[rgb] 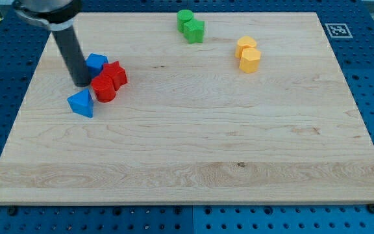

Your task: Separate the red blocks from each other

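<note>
Two red blocks touch each other at the board's upper left: a red star-shaped block [115,73] and a red cylinder [103,88] just below and left of it. My tip [82,84] stands on the board right at the left side of the red cylinder, seemingly touching it. A blue block [96,63] sits just above the tip, against the red star. A blue triangular block [81,103] lies just below the tip, apart from the red cylinder.
Two green blocks [190,25] sit together at the top centre. Two yellow blocks [247,54] sit together at the upper right. The wooden board [193,162] lies on a blue pegboard table.
</note>
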